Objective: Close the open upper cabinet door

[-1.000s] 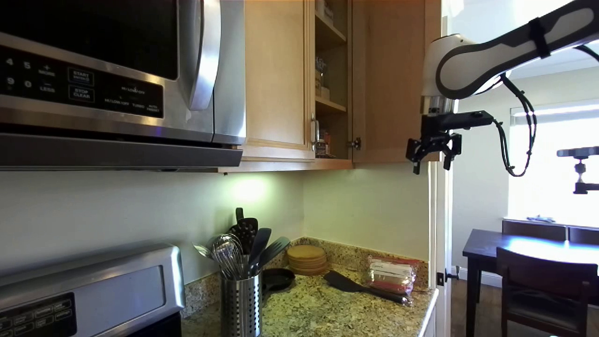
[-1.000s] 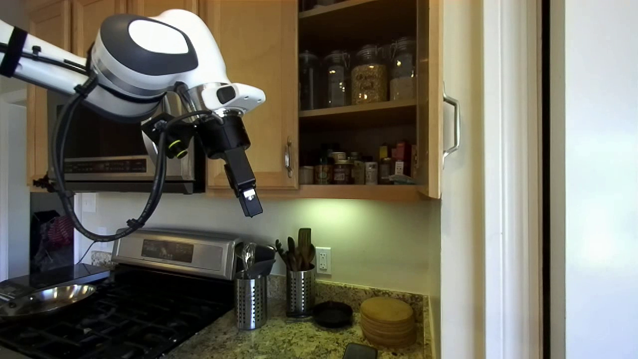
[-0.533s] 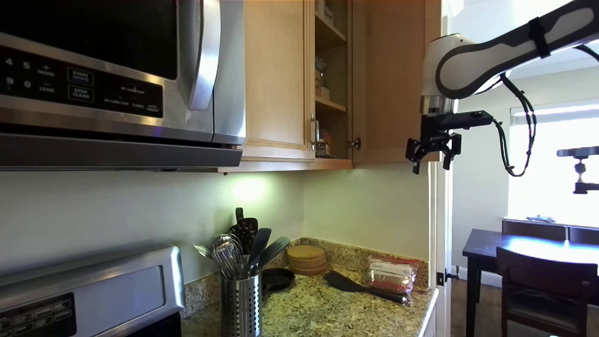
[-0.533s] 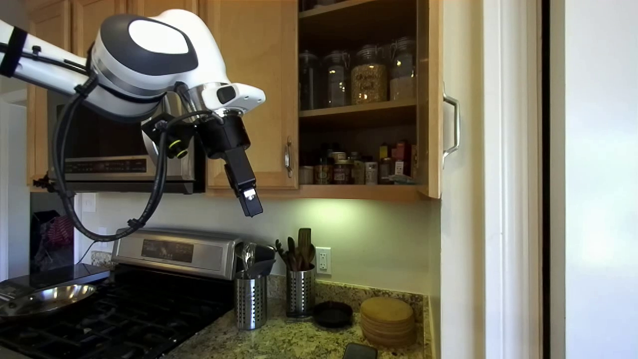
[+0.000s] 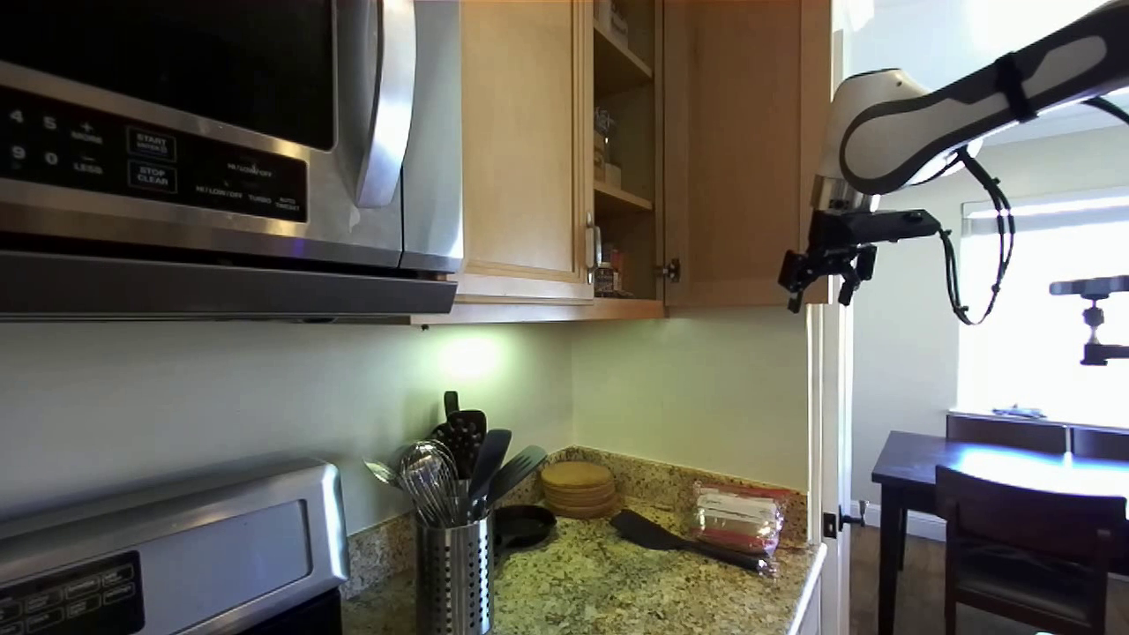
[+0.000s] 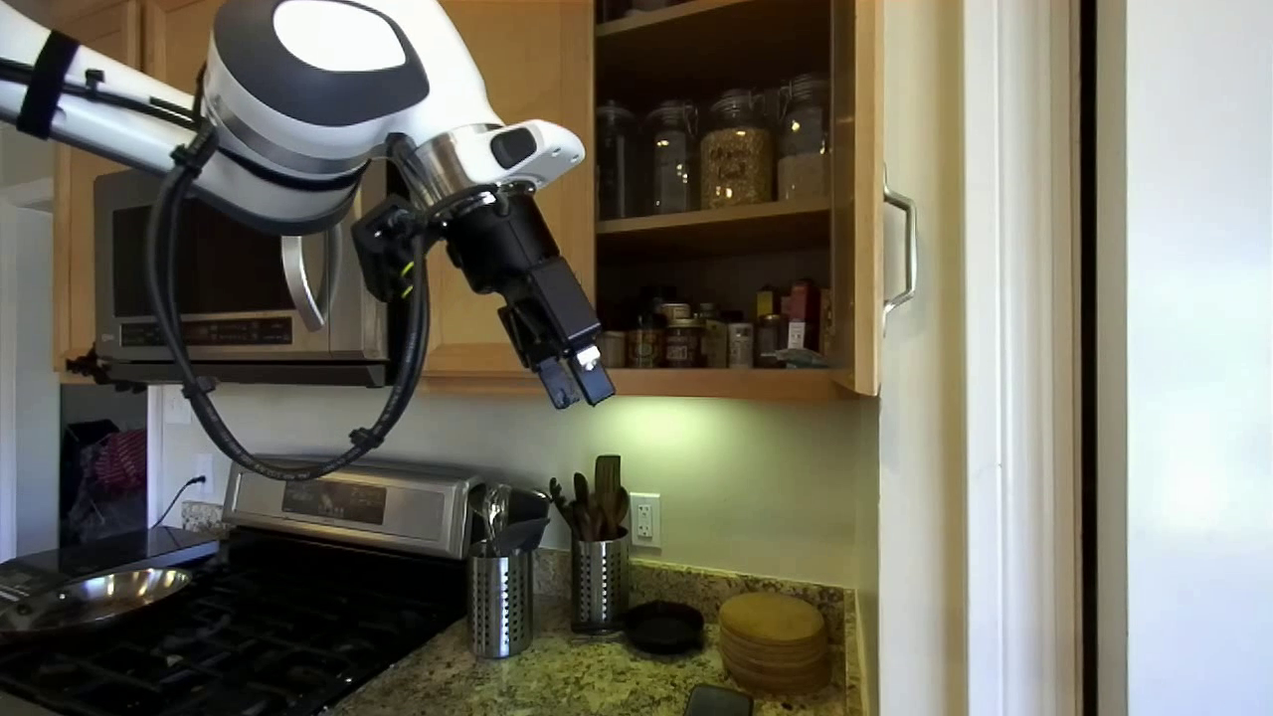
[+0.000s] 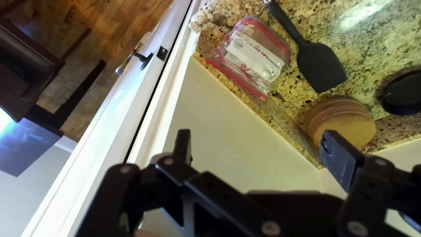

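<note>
Gripper [image 6: 582, 391] is hanging with its jaws spread wide and empty, while the open cabinet door [image 6: 856, 199] is standing tall and upright well to their right in an exterior view, so I'm guessing they're needing to reach past the handle [image 6: 911, 249].

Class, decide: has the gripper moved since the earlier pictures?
Yes: in an exterior view, the gripper has shifted toward picture-right and slightly up, judged against the outlet.
</note>
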